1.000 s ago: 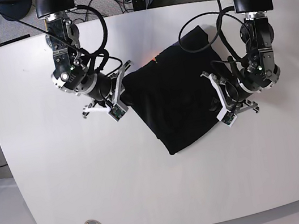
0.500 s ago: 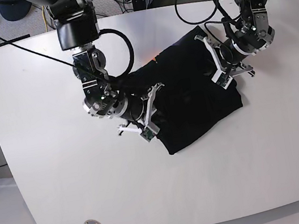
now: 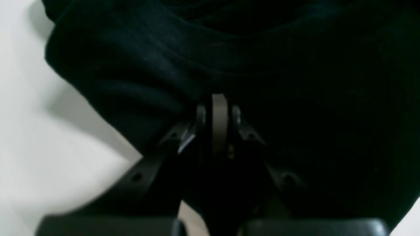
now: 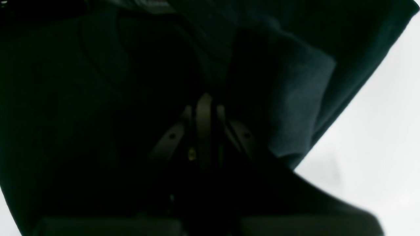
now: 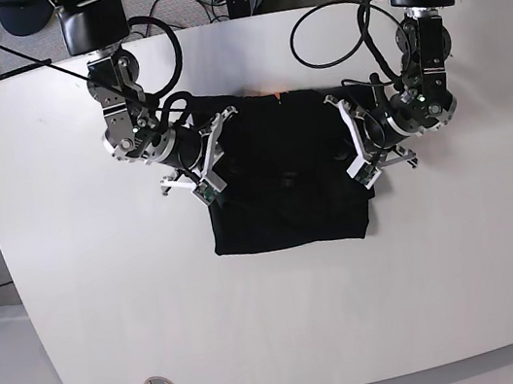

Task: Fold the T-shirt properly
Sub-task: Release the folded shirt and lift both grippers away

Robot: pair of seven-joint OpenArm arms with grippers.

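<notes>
Near far edge of table [image 5: 289,329]: black T-shirt [image 5: 285,212], folded roughly square, near hem almost straight. At left gripper [image 5: 366,174] and right gripper [image 5: 209,190]: fingers closed; cannot tell whether pinching fabric.

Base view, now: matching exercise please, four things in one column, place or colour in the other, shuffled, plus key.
1. T-shirt
2. Left gripper
3. Right gripper
4. Tag

A. shut, at the shirt's side toward the view's left
B. orange, at the shirt's far edge
C. black, lying on the white table
D. shut, at the shirt's side toward the view's right

Pairs: 1-C, 2-D, 3-A, 4-B
</notes>
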